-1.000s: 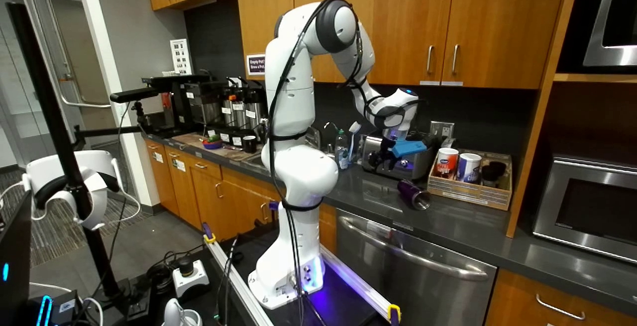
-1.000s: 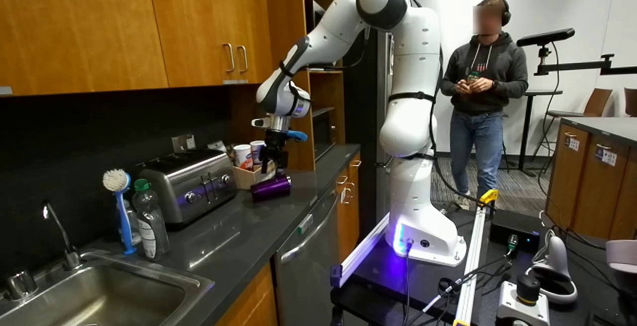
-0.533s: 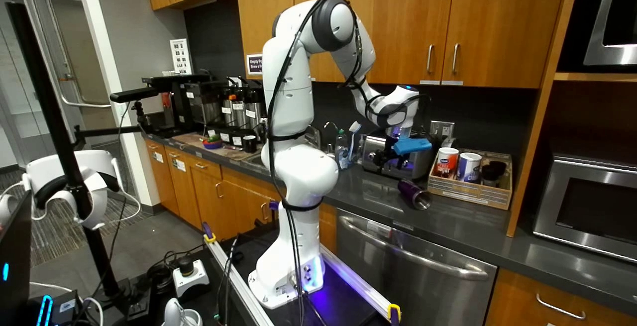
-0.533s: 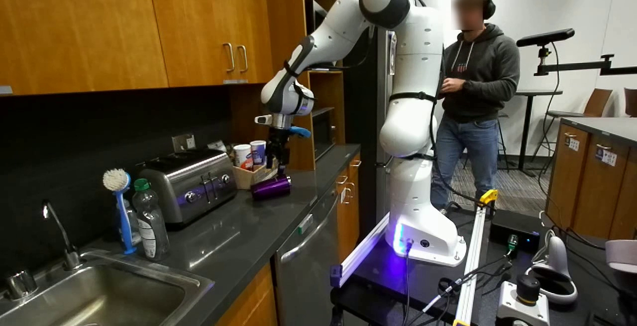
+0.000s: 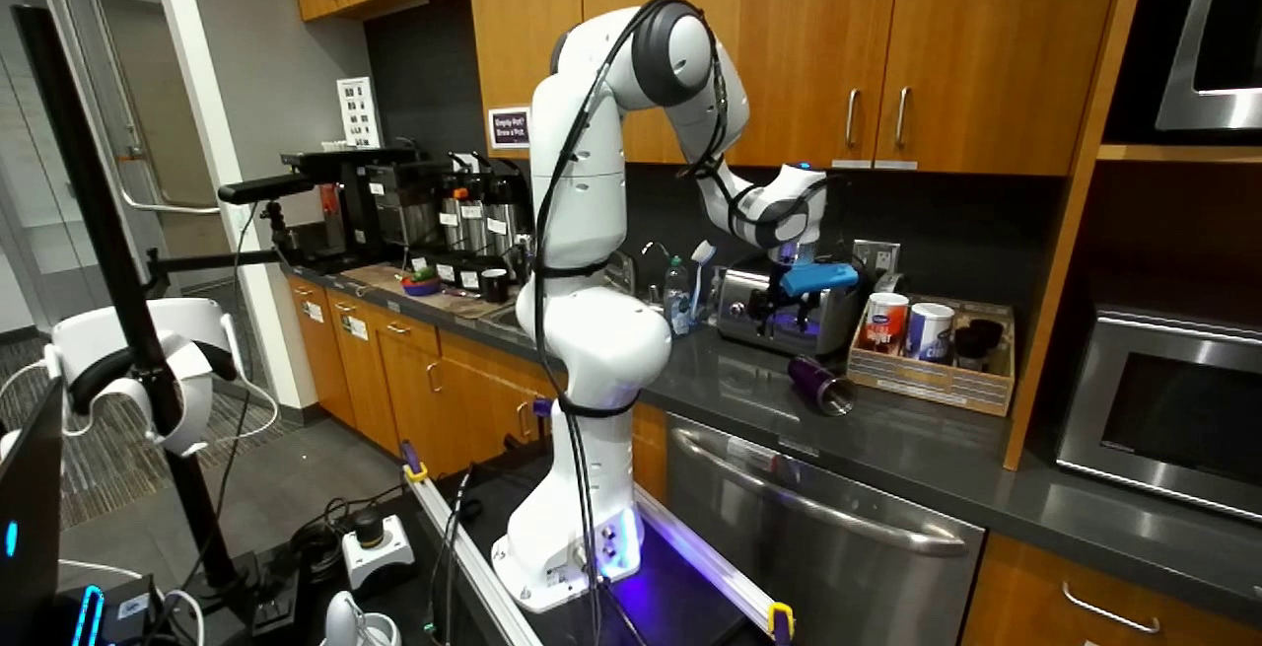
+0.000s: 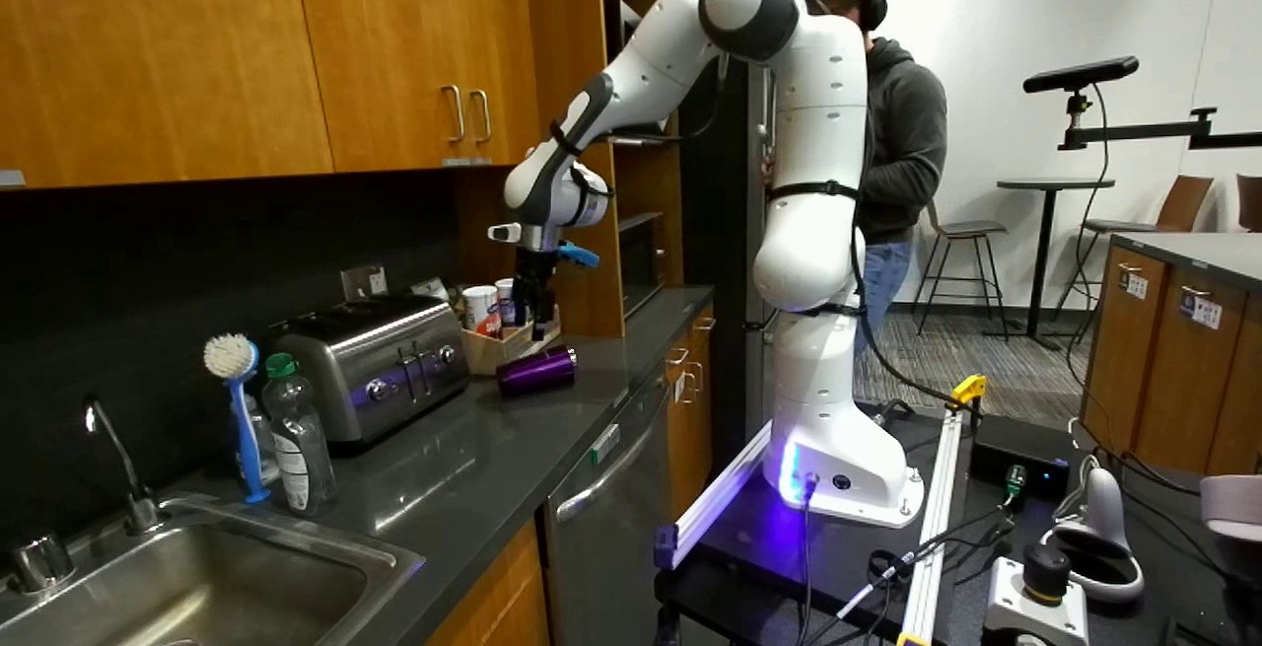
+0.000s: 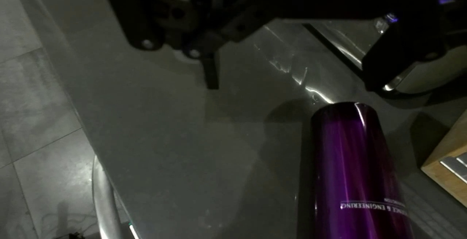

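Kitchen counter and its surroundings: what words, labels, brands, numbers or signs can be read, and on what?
"Empty Pot? Brew a Pot.": sign on the cupboard.
"NCE & ENGINEERING": purple tumbler, upside down in the wrist view; its start is out of sight.
Too small or blurred: red canister, blue canister, green-capped bottle, white sheet, coffee dispensers, dishwasher label, cupboard labels, tumbler's smaller line.

A glossy purple tumbler [image 7: 354, 173] is laid on its side on the dark surface [image 7: 175, 158], near the toaster [image 6: 399, 370] and just beside the open box [image 5: 932, 382]. White lettering [image 7: 365, 206], "& ENGINEERING" included, is printed across its wall. In an exterior view, bare metal is exposed at its open end [image 5: 836, 397].
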`<state>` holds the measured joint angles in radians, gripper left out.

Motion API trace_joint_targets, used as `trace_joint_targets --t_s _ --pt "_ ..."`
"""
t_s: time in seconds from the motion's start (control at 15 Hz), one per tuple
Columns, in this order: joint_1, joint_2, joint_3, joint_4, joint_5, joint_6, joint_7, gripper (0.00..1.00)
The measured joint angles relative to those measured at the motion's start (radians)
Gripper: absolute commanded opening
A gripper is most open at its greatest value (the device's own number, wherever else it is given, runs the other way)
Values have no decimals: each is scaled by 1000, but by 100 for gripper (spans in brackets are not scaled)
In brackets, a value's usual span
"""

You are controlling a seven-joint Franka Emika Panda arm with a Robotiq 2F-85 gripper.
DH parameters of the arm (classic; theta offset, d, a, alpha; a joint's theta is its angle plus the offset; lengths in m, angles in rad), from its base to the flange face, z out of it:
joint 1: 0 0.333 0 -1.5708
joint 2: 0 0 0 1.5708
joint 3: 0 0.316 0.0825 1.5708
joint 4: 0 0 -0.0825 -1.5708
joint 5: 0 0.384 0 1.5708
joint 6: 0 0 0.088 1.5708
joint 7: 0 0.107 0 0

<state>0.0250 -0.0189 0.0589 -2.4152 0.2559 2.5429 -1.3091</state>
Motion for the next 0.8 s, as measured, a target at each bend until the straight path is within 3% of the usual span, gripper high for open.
trace_joint_targets --t_s 0.8 --pt "-33 225 -8 154 -73 50 87 100"
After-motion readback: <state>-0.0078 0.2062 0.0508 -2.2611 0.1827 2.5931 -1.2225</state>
